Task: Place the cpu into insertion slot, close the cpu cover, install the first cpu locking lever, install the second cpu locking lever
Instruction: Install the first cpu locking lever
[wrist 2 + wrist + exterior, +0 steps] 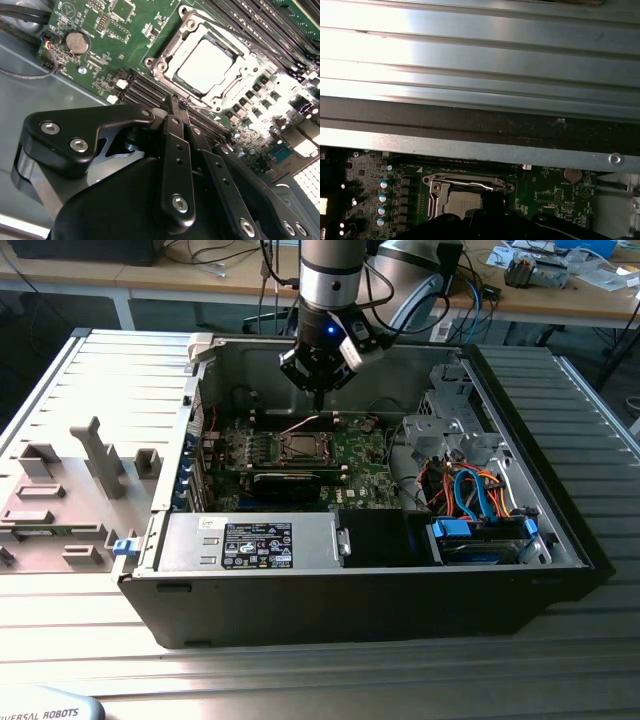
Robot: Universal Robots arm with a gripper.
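Silver-grey, the small square cpu (205, 66) lay seated in the metal-rimmed insertion slot (165, 64) under the thin silvery cpu cover (235, 70) (apparently lowered). Above one socket edge hovered the black tool (181, 107), fingers together, holding nothing, seemingly placed for lever work.

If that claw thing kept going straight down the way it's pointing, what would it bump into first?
Probably the raised cpu locking lever: the end effector points down at its free end, though depth is hard to judge.
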